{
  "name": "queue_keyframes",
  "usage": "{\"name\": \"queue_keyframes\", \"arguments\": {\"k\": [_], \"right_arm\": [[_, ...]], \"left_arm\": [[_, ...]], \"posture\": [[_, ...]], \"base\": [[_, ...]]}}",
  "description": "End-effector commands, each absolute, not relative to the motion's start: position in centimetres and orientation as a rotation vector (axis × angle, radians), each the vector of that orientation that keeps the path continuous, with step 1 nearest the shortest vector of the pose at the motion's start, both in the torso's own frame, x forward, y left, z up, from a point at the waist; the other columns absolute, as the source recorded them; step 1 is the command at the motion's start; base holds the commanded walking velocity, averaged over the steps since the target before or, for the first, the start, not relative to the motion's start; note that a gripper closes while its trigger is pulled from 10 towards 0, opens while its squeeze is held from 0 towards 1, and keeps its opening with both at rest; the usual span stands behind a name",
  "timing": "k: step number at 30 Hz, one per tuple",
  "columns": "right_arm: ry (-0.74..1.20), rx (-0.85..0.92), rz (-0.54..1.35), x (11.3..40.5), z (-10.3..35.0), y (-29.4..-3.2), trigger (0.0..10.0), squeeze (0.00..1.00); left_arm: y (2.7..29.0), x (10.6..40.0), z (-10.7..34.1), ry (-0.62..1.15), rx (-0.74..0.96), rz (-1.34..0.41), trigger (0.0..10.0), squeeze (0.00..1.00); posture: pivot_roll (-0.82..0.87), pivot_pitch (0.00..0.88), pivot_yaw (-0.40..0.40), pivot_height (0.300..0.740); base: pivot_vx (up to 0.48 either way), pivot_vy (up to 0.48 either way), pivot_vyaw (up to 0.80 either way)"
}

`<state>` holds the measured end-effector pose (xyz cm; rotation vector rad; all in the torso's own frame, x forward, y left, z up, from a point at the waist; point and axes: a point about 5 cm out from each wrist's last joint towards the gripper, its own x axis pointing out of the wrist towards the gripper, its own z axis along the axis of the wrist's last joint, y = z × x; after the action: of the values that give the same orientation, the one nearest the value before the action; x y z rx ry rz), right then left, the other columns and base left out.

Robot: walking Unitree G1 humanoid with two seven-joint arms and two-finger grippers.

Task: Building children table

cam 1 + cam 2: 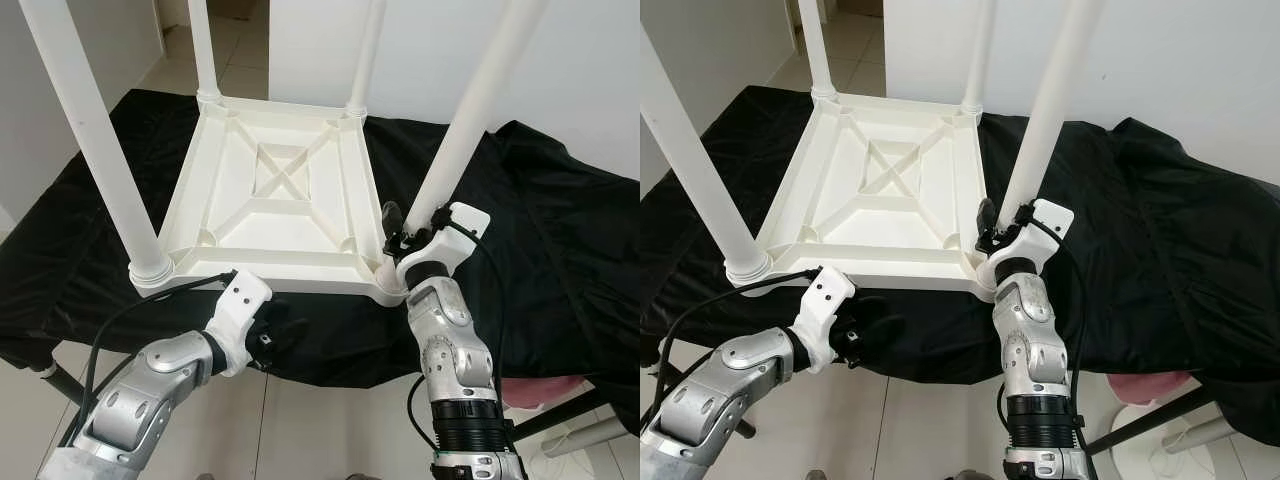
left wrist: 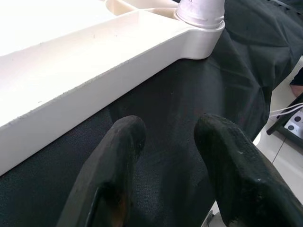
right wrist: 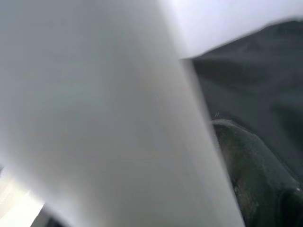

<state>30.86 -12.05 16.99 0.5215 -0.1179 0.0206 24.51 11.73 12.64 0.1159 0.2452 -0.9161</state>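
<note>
A white plastic children's table lies upside down on a black cloth, its four legs pointing up. My right gripper is shut around the base of the near-right leg, just above its corner socket. That leg crosses the right wrist view, with one black finger beside it. My left gripper is open and empty, low over the cloth in front of the table's near rim. Its two fingers point along the rim toward the near-right corner socket.
The near-left leg rises close to my left arm; the far legs stand behind. The cloth-covered bench ends just before me, with tiled floor, a metal frame bar and a pink object below. A white wall is behind.
</note>
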Motion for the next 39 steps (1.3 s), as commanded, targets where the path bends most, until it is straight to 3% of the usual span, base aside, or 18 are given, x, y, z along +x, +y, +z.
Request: {"name": "queue_keyframes", "arguments": {"k": [1, 7, 14, 15, 16, 17, 19, 29, 30, 34, 35, 39], "right_arm": [[-0.074, 0.665, 0.027, 30.3, 16.3, -10.6, 10.0, 0.0], [-0.068, 0.702, 0.053, 30.2, 16.5, -10.6, 10.0, 0.0], [-0.1, 0.558, 0.072, 30.1, 16.9, -10.8, 10.0, 0.0], [-0.117, 0.471, 0.071, 30.1, 17.1, -10.8, 3.8, 0.0], [-0.117, 0.471, 0.071, 30.1, 17.1, -10.8, 3.8, 0.0], [-0.145, 0.339, 0.079, 30.0, 17.4, -10.6, 10.0, 0.0], [-0.184, 0.184, 0.086, 29.9, 17.8, -10.4, 10.0, 0.0], [-0.195, 0.062, 0.056, 29.9, 17.6, -10.6, 10.0, 0.0], [-0.188, 0.051, 0.043, 29.9, 17.5, -10.8, 4.0, 0.0], [-0.182, 0.037, 0.021, 30.0, 17.3, -11.0, 4.2, 0.0], [-0.179, 0.032, 0.019, 30.0, 17.3, -11.0, 10.0, 0.0], [-0.167, 0.035, 0.016, 30.0, 17.0, -10.8, 10.0, 0.0]], "left_arm": [[11.5, 24.1, 12.5, 0.255, 0.105, -1.032, 10.0, 0.0], [11.6, 24.2, 12.3, 0.255, 0.104, -1.021, 10.0, 0.0], [11.6, 24.5, 12.5, 0.241, 0.1, -1.005, 10.0, 0.0], [11.6, 24.5, 12.5, 0.24, 0.099, -1.004, 10.0, 0.0], [11.6, 24.5, 12.5, 0.24, 0.099, -1.004, 10.0, 0.0], [11.6, 24.5, 12.5, 0.237, 0.097, -1.004, 10.0, 0.0], [11.5, 24.6, 12.6, 0.233, 0.094, -1.003, 10.0, 0.0], [11.3, 24.7, 12.6, 0.225, 0.085, -1.002, 10.0, 0.0], [11.2, 24.7, 12.6, 0.223, 0.083, -1.002, 10.0, 0.0], [11.2, 24.7, 12.6, 0.221, 0.081, -1.001, 10.0, 0.0], [11.1, 24.8, 12.6, 0.22, 0.081, -0.999, 10.0, 0.0], [11.0, 24.9, 12.6, 0.216, 0.084, -0.995, 10.0, 0.0]], "posture": [[0.04, 0.002, -0.076, 0.74], [0.04, 0.003, -0.076, 0.74], [0.04, 0.006, -0.078, 0.74], [0.04, 0.006, -0.078, 0.74], [0.04, 0.006, -0.078, 0.74], [0.04, 0.006, -0.079, 0.74], [0.03, 0.006, -0.081, 0.74], [0.03, 0.004, -0.083, 0.74], [0.03, 0.005, -0.084, 0.74], [0.03, 0.004, -0.084, 0.74], [0.03, 0.004, -0.084, 0.74], [0.03, 0.003, -0.084, 0.74]], "base": [[0.0, 0.0, 0.0], [0.0, 0.0, 0.0], [0.0, 0.0, 0.0], [0.0, 0.0, 0.0], [0.0, 0.0, 0.0], [0.0, 0.0, 0.0], [0.0, 0.0, 0.0], [0.0, 0.0, 0.0], [0.0, 0.0, 0.0], [0.0, 0.0, 0.0], [0.0, 0.0, 0.0], [0.0, 0.0, 0.0]]}}
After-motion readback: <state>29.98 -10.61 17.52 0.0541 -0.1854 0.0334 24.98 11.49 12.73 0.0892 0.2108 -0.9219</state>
